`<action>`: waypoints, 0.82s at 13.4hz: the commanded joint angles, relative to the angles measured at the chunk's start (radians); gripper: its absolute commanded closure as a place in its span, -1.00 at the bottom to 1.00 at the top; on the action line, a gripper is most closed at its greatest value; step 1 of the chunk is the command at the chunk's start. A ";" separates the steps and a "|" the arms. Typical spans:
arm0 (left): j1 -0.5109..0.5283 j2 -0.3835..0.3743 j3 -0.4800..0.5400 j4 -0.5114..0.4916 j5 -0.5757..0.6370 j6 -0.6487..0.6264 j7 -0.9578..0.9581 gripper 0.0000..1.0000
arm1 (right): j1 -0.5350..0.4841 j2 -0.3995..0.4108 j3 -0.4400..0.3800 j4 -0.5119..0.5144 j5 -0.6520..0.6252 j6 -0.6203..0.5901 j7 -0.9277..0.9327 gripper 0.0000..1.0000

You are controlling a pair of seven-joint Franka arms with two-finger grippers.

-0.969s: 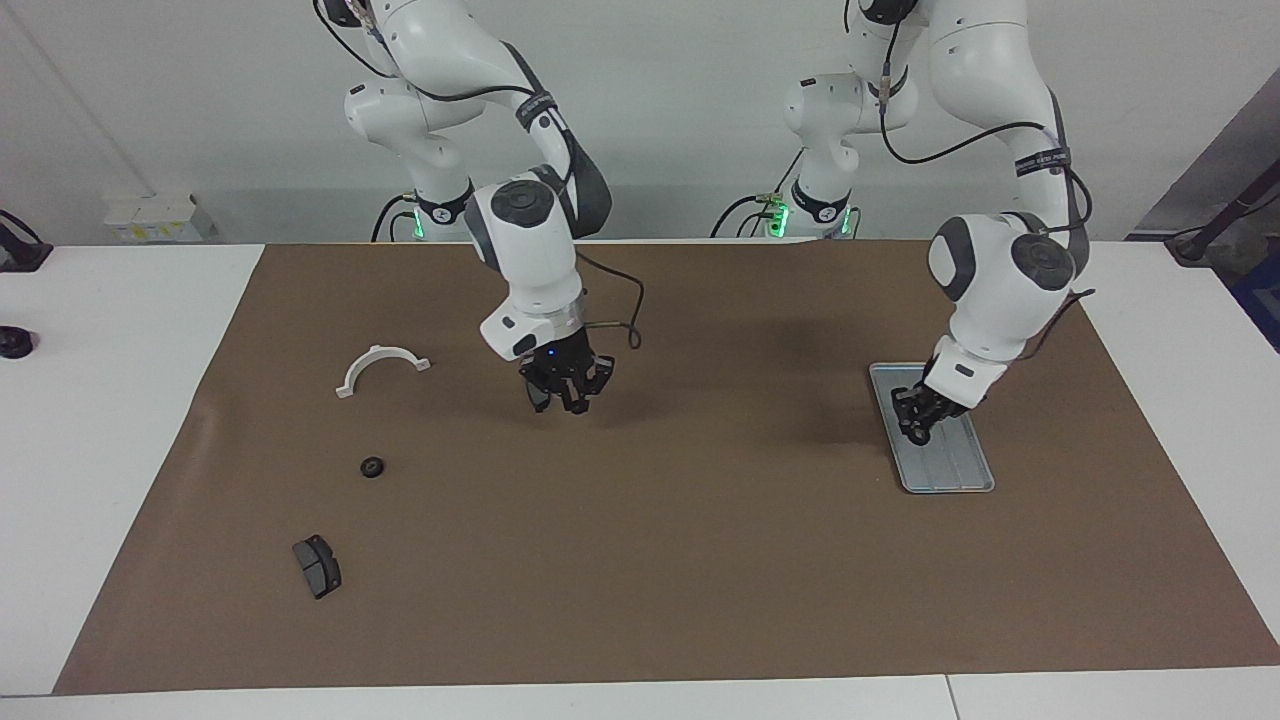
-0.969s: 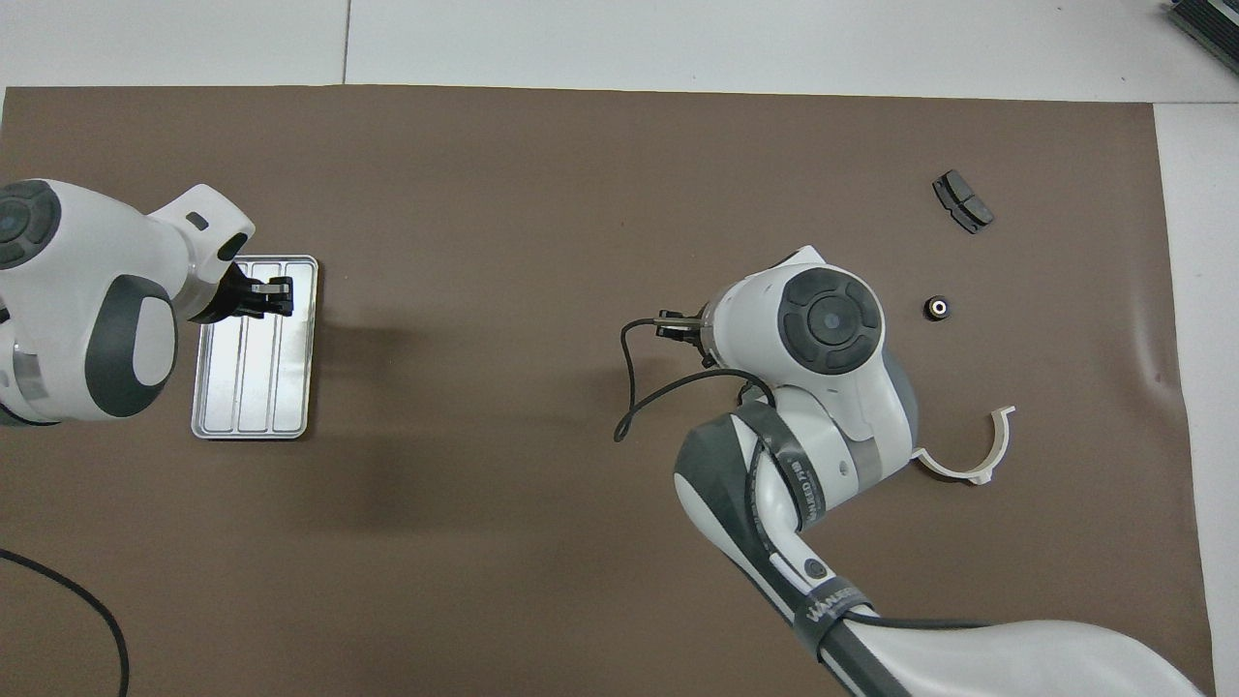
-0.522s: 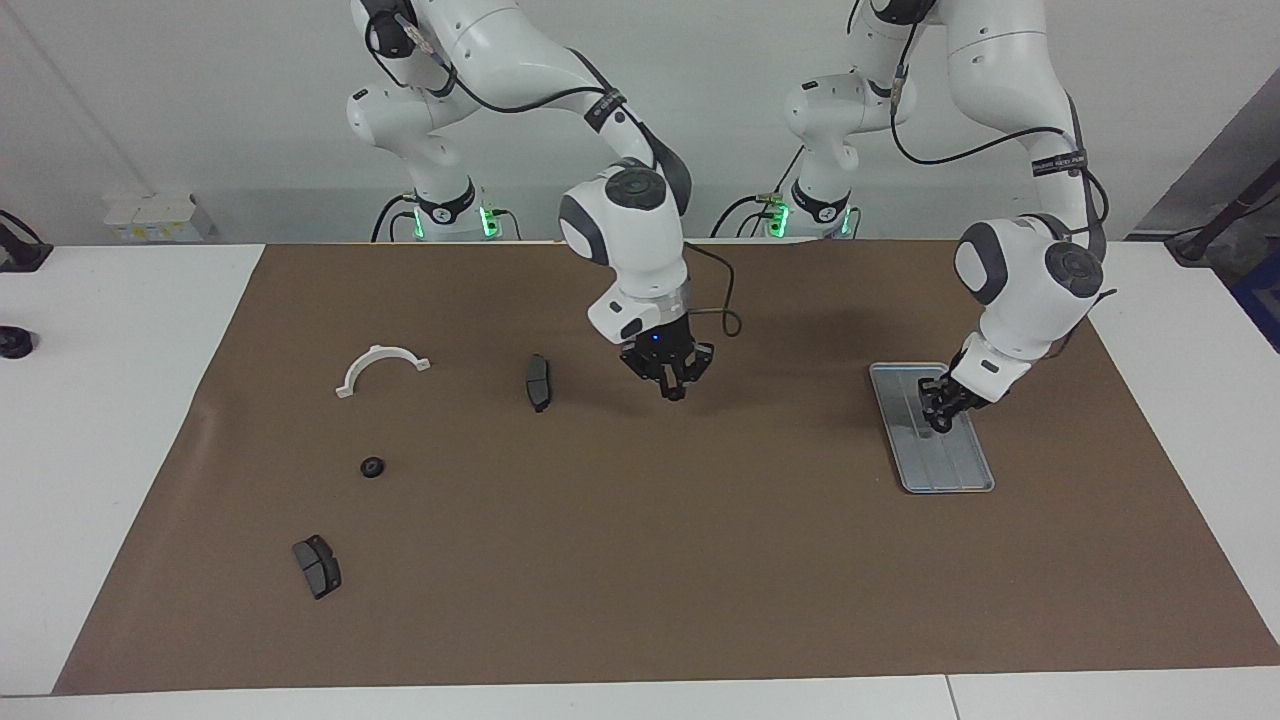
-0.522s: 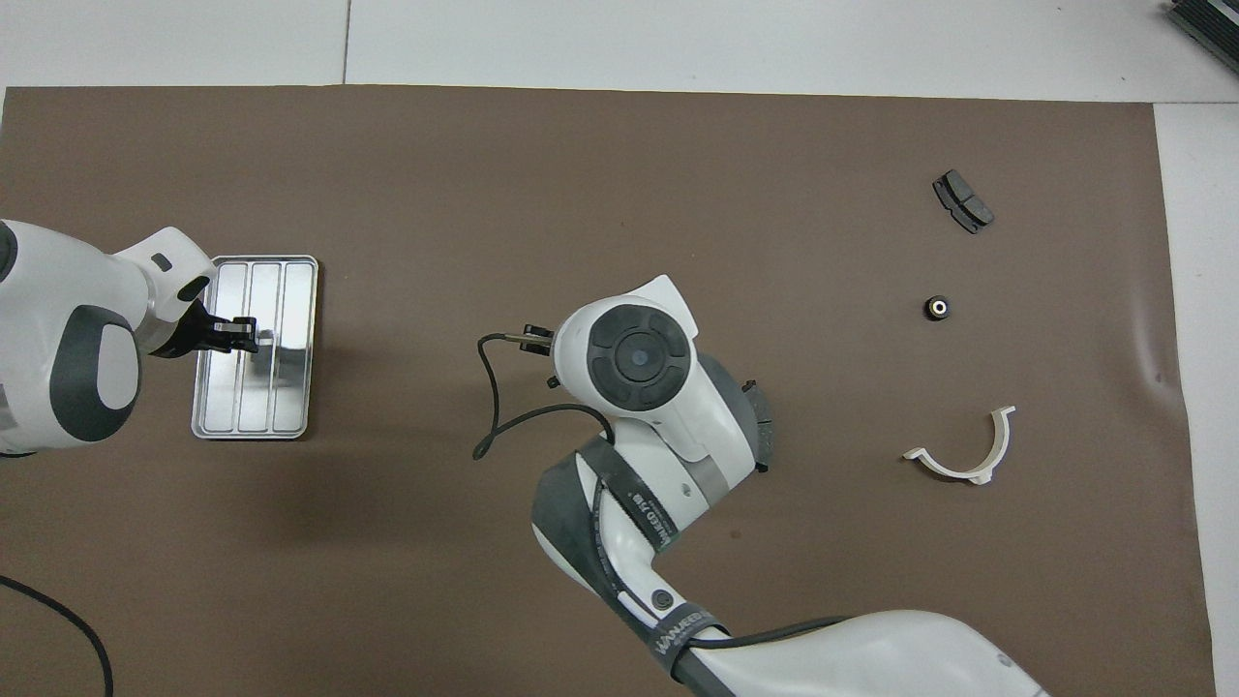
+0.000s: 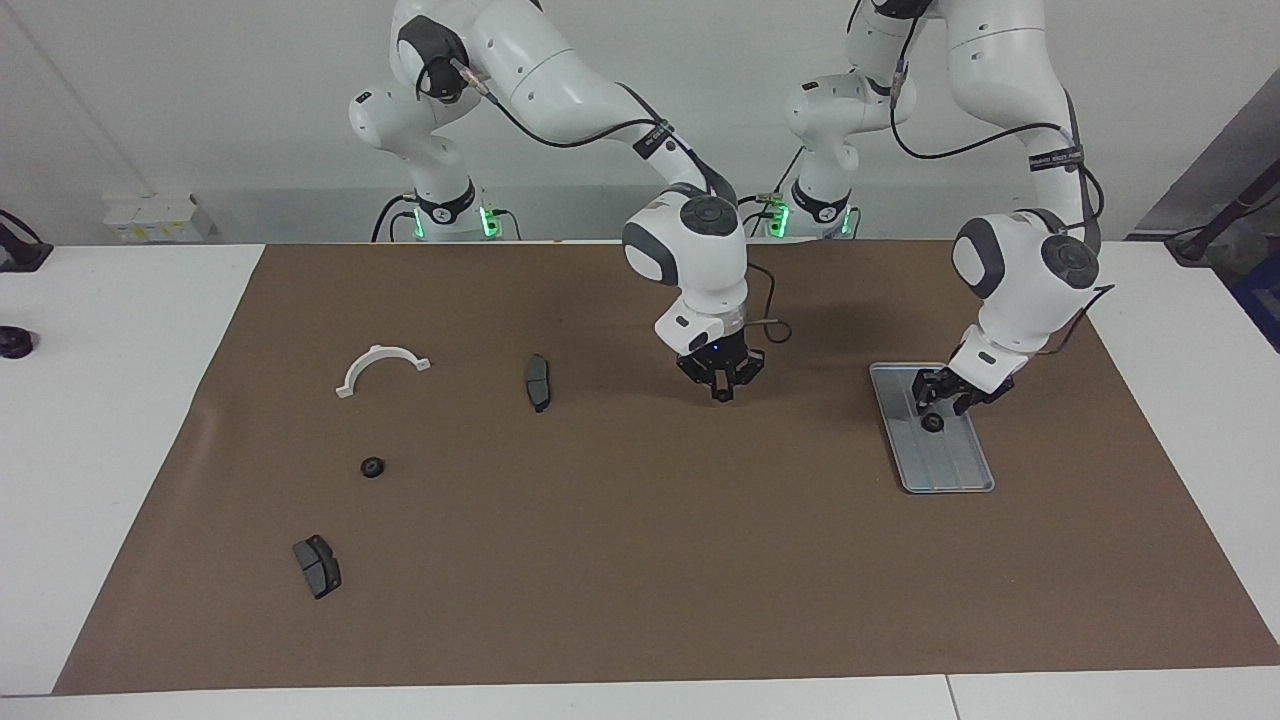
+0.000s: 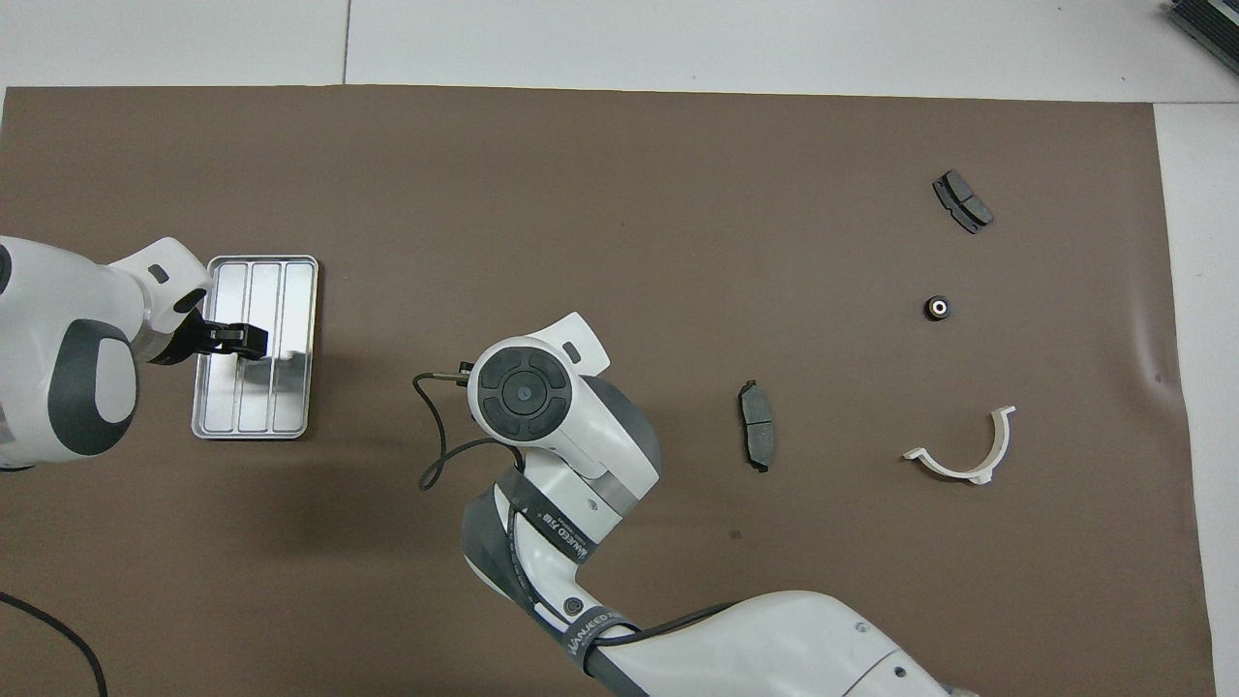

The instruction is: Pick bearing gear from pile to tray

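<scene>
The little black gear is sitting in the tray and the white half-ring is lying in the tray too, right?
Not quite. The gear is in the tray, but the white half-ring lies on the brown mat toward the right arm's end of the table, as the facing view shows.

Tray point(image 5: 946, 478): bare silver-grey metal, smooth, faintly ridged, with a soft sheen.
Mat point(image 5: 640, 560): brown, matt, paper-like sheet, slightly rippled at one edge.
Counter point(image 5: 100, 400): white, smooth, low gloss.
Half-ring bracket point(image 5: 381, 368): white plastic, smooth.
Brake pads point(image 5: 538, 381) point(image 5: 317, 566): dark grey, dull, matt faces.
Gears point(image 5: 372, 467) point(image 5: 931, 422): black, matt.
Arm shells point(image 5: 700, 250): glossy white plastic with grey caps.
</scene>
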 commanded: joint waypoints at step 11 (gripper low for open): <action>-0.326 0.067 -0.008 0.135 -0.009 0.078 -0.404 -1.00 | -0.142 -0.153 -0.007 -0.113 -0.048 -0.007 -0.109 -1.00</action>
